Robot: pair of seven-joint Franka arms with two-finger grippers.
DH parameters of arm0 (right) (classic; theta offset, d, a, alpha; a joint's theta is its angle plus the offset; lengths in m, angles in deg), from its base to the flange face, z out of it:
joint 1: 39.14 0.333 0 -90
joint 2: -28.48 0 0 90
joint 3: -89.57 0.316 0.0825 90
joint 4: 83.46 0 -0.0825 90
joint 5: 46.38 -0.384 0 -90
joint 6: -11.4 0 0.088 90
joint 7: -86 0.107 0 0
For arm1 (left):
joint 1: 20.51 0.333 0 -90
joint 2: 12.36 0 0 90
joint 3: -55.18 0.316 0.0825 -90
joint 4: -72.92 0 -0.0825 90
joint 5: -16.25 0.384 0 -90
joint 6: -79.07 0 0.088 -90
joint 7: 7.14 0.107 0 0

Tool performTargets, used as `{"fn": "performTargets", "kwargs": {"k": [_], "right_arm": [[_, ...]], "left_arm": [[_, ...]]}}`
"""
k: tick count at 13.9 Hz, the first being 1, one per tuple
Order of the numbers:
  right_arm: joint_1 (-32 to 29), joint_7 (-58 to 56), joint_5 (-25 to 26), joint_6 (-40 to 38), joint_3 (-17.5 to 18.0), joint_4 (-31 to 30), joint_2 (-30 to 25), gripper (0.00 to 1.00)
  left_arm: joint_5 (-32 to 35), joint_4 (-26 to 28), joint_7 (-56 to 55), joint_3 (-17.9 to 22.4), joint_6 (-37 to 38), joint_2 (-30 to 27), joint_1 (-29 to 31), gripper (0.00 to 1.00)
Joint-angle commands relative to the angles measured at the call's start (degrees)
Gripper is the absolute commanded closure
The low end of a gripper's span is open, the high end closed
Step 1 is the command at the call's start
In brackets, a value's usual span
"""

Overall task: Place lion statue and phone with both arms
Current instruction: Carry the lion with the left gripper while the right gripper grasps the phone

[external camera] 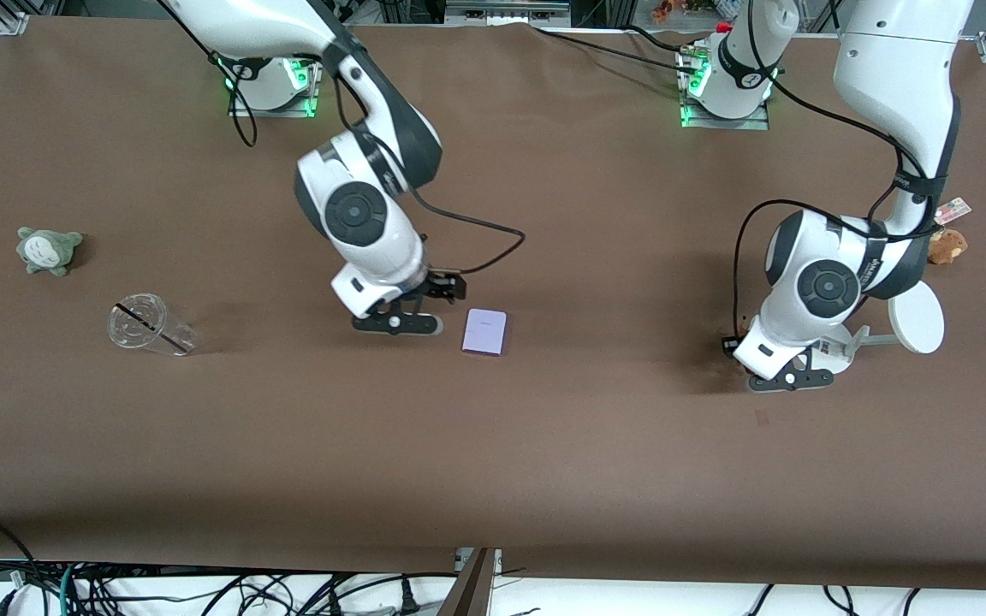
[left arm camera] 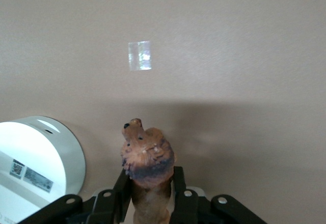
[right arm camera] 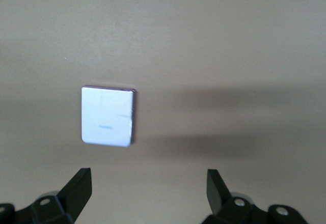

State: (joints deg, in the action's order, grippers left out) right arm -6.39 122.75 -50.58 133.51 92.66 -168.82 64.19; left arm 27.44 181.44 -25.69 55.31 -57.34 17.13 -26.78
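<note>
L gripper (left arm camera: 147, 203): fingers (left arm camera: 121, 191) clamped on the small orange-brown lion statue w/ darker mane band (left arm camera: 146, 160), gripped at the body, head clear of the tips; it hangs low over the brown bench (external camera: 493, 445) at the L arm's end, just beside the white round-based stand w/ disc (external camera: 914, 318). R gripper (right arm camera: 147, 193): fingers (right arm camera: 76, 188) spread wide, holding nothing, well above the bench just beside the flat lavender-white phone w/ dark edge (external camera: 484, 331), which lies face-up near mid-bench. Judgement: phone still to be picked up; step in hand = set lion down. To do it well: lower straight, keep clear of the stand's base, feel contact before opening, open slowly so the slender figurine doesn't tip, then lift vertically. Lion's long axis runs along my fingers, snout pointing away from the wrist. Phone's long axis runs roughly toward/away from the front camera, slightly skewed. Also present, well apart: clear plastic cup (external camera: 149, 325) on its side, grey-green plush (external camera: 48, 249), brown plush w/ tag (external camera: 947, 244).
</note>
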Motion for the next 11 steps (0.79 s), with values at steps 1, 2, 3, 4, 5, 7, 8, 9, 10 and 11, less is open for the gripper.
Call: {"fn": "performTargets", "kwargs": {"k": [1,2,3,4,5,7,8,9,10,11], "right_arm": [[1.26,1.48,0.15,4.52,-0.37,2.12,4.45,0.00],[1.87,2.17,0.15,5.32,-0.63,2.73,5.94,0.00],[2.31,3.22,0.68,6.20,-0.63,3.70,7.43,0.00],[2.58,4.02,1.38,6.99,-0.63,4.84,8.75,0.00],[2.67,4.90,1.82,7.17,-0.63,5.81,10.07,0.00],[3.11,5.26,1.82,8.40,-0.63,6.78,11.92,0.00],[3.28,5.26,1.82,9.19,-0.63,7.04,12.71,0.00],[3.72,5.26,1.91,9.89,-0.72,7.05,13.24,0.00],[3.81,5.26,2.17,10.42,-0.72,7.05,13.68,0.00],[3.81,5.26,2.44,11.04,-0.72,7.05,14.12,0.00]], "left_arm": [[-0.29,5.02,3.07,-0.23,-4.11,-2.33,1.43,1.00],[-0.29,5.73,4.03,-0.23,-5.43,-2.33,2.13,1.00],[-0.29,6.34,4.74,-0.23,-6.05,-2.33,2.48,1.00],[-0.29,6.87,5.00,-0.23,-6.15,-2.41,2.57,1.00],[-0.29,7.23,5.01,-0.23,-6.41,-2.85,2.75,1.00],[-0.29,8.80,5.01,-0.23,-8.25,-3.03,2.92,1.00],[-0.29,9.42,5.01,-0.23,-8.78,-3.03,2.92,1.00],[-0.29,9.43,4.92,-0.23,-8.70,-3.03,2.92,1.00],[-0.29,9.43,4.92,-0.23,-8.70,-3.03,2.92,0.91],[-0.29,8.99,4.48,-0.23,-8.44,-3.03,2.84,0.36]]}}
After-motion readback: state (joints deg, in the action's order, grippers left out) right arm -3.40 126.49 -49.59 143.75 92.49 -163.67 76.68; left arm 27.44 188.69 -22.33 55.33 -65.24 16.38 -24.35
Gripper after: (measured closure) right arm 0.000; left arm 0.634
